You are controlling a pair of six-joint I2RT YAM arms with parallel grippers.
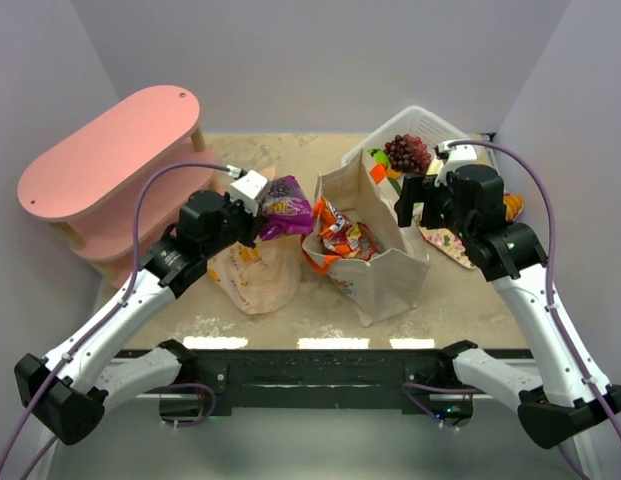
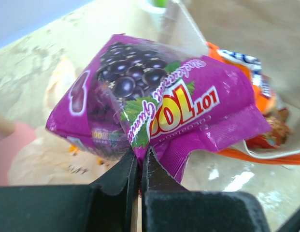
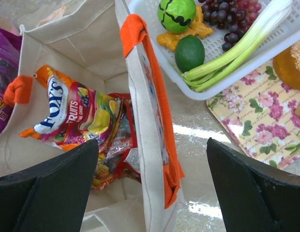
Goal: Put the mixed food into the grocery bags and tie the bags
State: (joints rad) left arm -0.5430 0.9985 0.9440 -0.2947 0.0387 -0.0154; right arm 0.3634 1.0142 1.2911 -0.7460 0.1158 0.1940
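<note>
My left gripper [image 1: 262, 220] [image 2: 139, 157] is shut on the lower edge of a shiny purple snack packet [image 1: 286, 206] [image 2: 159, 101], held above the peach plastic bag [image 1: 255, 275] and just left of the beige canvas tote [image 1: 380, 275] [image 3: 140, 101]. Orange and red packets [image 1: 345, 238] [image 3: 72, 111] lie inside the tote. Over the tote's right side, my right gripper [image 1: 420, 205] [image 3: 152, 142] is open, its fingers straddling the wall with the orange handle [image 3: 154, 96]. Grapes [image 1: 408, 152] [image 3: 229, 19], a green round vegetable [image 3: 190, 52], a leek [image 3: 236, 48] and bread [image 3: 290, 63] are to the right.
The white slatted basket [image 1: 430, 122] [image 3: 207, 92] at the back right holds the produce, resting partly on a floral mat [image 1: 450, 245] [image 3: 251, 121]. A pink two-tier shelf [image 1: 110, 160] fills the back left. Walls close in the table on three sides.
</note>
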